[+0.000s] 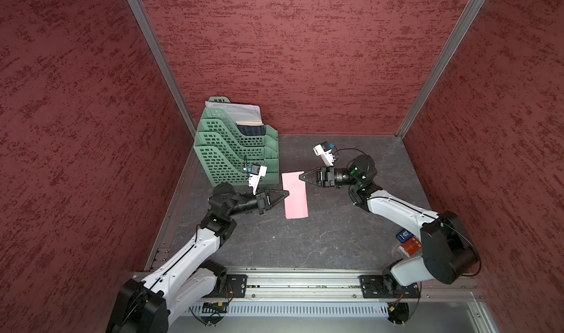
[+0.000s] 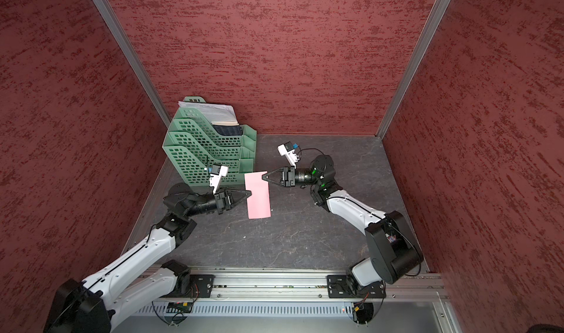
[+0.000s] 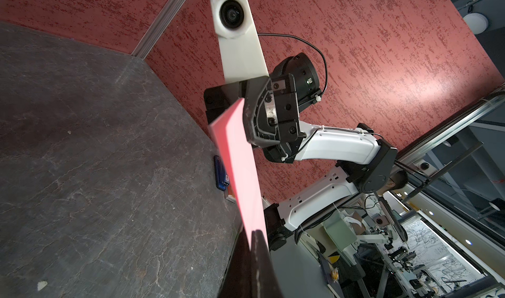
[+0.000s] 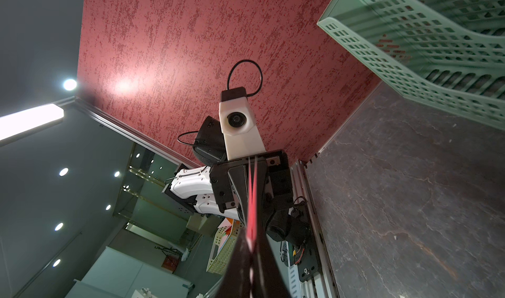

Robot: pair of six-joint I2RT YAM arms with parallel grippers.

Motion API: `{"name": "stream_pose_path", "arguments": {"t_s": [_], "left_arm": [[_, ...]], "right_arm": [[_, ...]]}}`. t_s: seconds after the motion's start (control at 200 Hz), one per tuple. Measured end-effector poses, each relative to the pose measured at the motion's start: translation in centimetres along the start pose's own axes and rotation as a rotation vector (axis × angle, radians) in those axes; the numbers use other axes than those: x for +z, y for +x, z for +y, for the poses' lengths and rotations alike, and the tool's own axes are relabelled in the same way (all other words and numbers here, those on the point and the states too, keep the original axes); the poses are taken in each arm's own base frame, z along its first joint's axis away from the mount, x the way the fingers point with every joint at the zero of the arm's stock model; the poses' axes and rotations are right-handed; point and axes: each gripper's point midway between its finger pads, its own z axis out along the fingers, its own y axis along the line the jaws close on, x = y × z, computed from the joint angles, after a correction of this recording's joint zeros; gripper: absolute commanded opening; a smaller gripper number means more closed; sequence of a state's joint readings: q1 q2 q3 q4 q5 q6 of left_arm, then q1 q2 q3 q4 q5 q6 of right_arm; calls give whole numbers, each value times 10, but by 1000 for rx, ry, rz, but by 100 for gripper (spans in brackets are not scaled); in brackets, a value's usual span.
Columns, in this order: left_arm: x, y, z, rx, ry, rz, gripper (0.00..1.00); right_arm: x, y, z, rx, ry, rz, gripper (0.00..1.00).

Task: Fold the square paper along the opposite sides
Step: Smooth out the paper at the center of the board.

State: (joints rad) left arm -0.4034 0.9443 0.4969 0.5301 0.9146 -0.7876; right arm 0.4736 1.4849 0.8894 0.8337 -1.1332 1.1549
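Here, left hand (image 1: 287, 192) pinches the square paper (image 1: 296, 198) (narrow, pink); right hand (image 1: 300, 177) touches its corner, grip unclear.

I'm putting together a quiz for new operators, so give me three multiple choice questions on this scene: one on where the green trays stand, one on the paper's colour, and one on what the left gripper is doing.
1. Where do the green trays stand?
A) far left corner
B) beside the right arm's base
C) middle of the table

2. What colour is the square paper?
A) white
B) pink
C) blue

3. How is the left gripper?
A) open above the table
B) shut on the paper's edge
C) out of view

Answers:
1 A: both top views show them at the back on the left.
2 B: it is plain pink in both top views.
3 B: its closed tips overlap the paper's left edge.
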Motion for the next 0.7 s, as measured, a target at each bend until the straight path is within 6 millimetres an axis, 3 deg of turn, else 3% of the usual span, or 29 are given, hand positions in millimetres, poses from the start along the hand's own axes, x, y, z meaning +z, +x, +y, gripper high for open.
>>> {"name": "stream_pose_path", "arguments": {"t_s": [0.125, 0.341, 0.456, 0.571, 0.696], "left_arm": [[0, 1, 1, -5, -3, 2, 0], [0, 2, 2, -6, -8, 6, 0], [0, 2, 3, -3, -9, 7, 0], [0, 3, 3, -3, -10, 9, 0], [0, 3, 3, -1, -11, 9, 0]], "right_arm": [[-3, 2, 0, -6, 6, -7, 62], [-11, 28, -2, 8, 25, 0, 76], [-11, 45, -4, 25, 37, 20, 63], [-11, 53, -6, 25, 40, 31, 37], [-10, 54, -7, 33, 44, 30, 16]]}}
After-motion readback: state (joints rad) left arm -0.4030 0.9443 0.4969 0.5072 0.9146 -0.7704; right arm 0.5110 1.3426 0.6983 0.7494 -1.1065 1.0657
